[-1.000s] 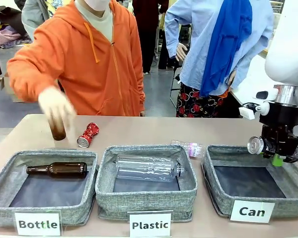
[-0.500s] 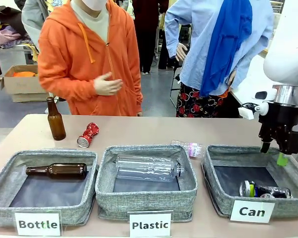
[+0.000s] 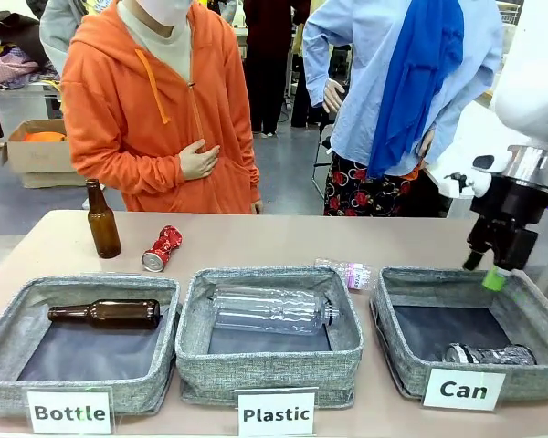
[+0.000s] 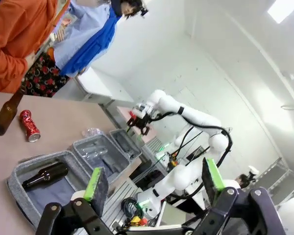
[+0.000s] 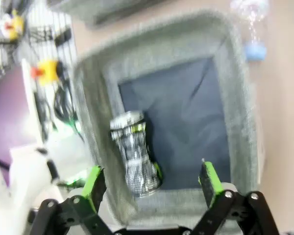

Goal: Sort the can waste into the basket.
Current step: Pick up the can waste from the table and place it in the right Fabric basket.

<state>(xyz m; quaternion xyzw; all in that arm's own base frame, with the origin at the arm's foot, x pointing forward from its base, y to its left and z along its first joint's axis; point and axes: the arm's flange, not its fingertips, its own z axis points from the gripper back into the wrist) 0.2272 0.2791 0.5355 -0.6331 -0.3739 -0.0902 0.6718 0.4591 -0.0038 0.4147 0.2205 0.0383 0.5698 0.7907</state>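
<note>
The red can is lying on the worktop well left of the basket, and the dark can is resting inside the basket by its front wall. My right gripper is hovering spread and empty over the basket's far rim; next, I judge, I'm needing a long reach left for the red can.

Dark dented can is lying on its side inside the grey "Can" basket, near its front wall; red can is lying on the table, well apart.
</note>
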